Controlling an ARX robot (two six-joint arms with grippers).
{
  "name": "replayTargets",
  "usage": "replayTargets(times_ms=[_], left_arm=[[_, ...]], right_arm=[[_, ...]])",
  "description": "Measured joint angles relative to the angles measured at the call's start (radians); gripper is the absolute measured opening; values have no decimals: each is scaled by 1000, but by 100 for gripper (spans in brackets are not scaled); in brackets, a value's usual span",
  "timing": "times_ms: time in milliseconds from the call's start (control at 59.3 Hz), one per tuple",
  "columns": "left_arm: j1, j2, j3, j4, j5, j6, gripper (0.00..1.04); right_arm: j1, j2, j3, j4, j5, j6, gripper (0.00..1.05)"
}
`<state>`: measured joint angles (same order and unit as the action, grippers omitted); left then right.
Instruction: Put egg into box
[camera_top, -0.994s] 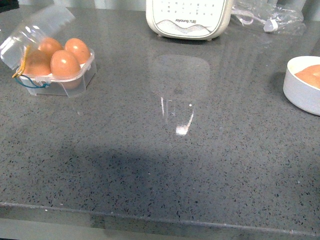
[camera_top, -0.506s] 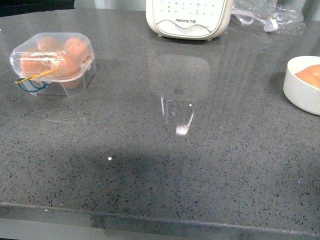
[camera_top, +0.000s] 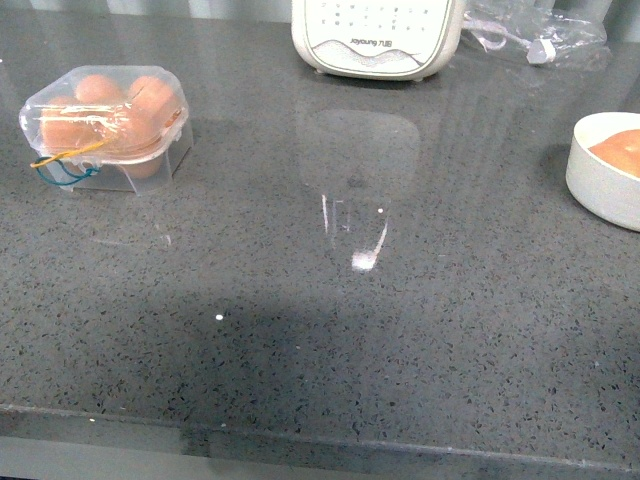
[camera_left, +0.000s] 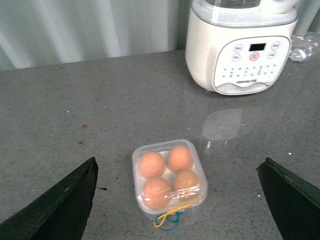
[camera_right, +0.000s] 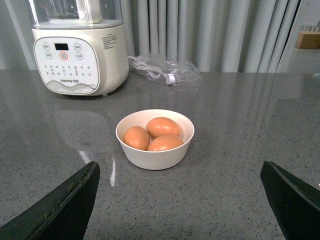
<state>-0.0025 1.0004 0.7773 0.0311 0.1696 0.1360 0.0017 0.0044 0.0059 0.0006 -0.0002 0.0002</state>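
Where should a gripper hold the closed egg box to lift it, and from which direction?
Come from above and close on two opposite side walls of the egg box. Its lid is shut and clear, probably thin, so avoid pressing the top; the flat sides are free all around.

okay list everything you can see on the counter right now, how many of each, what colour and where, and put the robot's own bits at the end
box: one, clear plastic, lid shut, blue and yellow band at its front, far left of the counter.
eggs in the box: four, orange-brown, one per cup.
bowl: one, white, round, right edge of the counter.
eggs in the bowl: three, orange-brown, piled together.
appliance: one, cream white with a button panel, back centre.
plastic bag: one, clear, with a cord inside, back right beside the appliance.
counter: one, speckled dark grey.
left gripper: one, black, open, above the box, holding nothing.
right gripper: one, black, open, facing the bowl, holding nothing.
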Motion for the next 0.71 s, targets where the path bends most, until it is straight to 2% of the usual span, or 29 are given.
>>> replayTargets(times_ms=[337,556,607,657,708], left_arm=[[182,-65,-43,19,62,45,98],[244,-64,-59,41,88,70,98],[246,-68,-89,114,80,38,92],[244,-96,-175,254,65,-46,80],[233,-134,-246,309,51,-84,69]], right_arm=[[0,0,0,0,0,0,97],[0,0,0,0,0,0,97],[0,0,0,0,0,0,97],[0,0,0,0,0,0,97],[0,0,0,0,0,0,97]])
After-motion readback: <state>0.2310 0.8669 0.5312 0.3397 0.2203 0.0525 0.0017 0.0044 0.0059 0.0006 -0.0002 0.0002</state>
